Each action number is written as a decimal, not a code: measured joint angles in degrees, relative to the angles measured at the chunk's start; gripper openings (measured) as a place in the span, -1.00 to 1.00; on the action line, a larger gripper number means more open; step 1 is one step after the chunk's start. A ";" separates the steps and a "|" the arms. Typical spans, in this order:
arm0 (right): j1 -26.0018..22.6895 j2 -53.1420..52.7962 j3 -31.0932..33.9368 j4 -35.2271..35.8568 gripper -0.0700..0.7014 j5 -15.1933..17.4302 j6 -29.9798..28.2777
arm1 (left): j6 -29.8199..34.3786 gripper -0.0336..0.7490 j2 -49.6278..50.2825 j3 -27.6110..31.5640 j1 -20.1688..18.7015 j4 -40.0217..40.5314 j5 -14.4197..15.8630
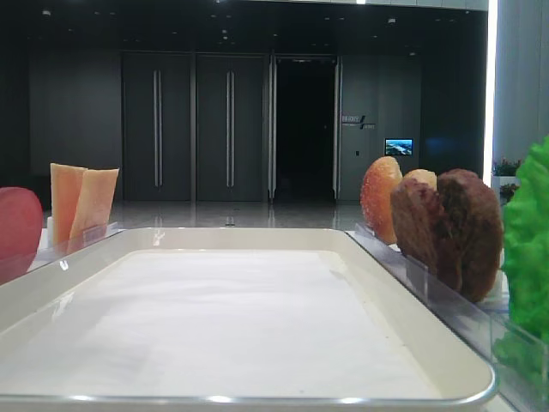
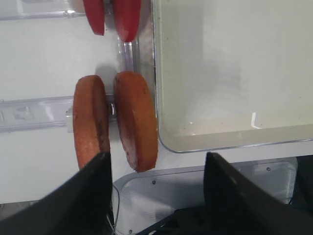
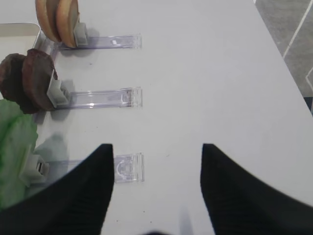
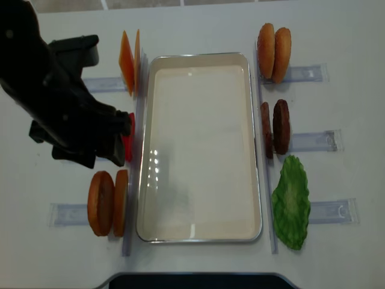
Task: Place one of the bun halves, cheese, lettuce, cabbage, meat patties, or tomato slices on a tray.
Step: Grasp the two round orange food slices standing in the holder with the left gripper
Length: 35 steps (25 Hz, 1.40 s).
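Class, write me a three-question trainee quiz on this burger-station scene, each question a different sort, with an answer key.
1. True or false: the tray already holds food.
2. Which stands nearest the left hand? A) lettuce B) bun halves C) cheese
3. Fill in: the meat patties stand on edge in a clear ____.

Key: 1 false; 2 B; 3 holder.
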 joint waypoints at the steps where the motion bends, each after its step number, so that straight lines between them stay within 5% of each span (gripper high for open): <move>1: 0.00 0.00 0.00 0.00 0.24 0.00 0.00 | -0.54 0.24 0.46 0.00 -0.35 0.00 0.00; 35: 0.00 0.00 0.00 0.00 0.24 0.00 0.00 | 2.14 0.24 12.19 4.23 -1.11 -1.86 -0.40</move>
